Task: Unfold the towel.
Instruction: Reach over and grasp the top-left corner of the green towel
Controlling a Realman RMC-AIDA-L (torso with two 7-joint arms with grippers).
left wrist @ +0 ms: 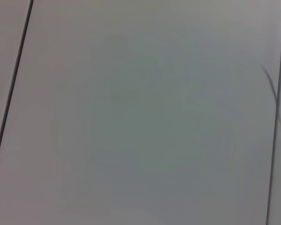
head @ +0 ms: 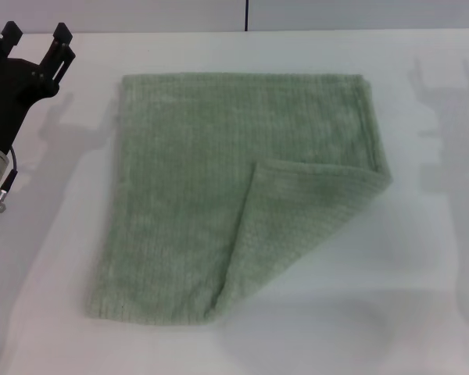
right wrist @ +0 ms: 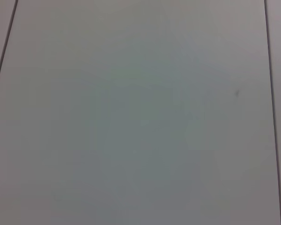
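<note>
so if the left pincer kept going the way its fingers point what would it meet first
The left pincer, open at the table's far left, points up and away toward the far edge. The towel lies off to its right, out of that line. Nothing shows in its way, though depth is hard to judge.

White table (head: pixel 422 312) is carrying one item: the towel (head: pixel 187 195) is lying flat, near right corner folded over onto itself.
</note>
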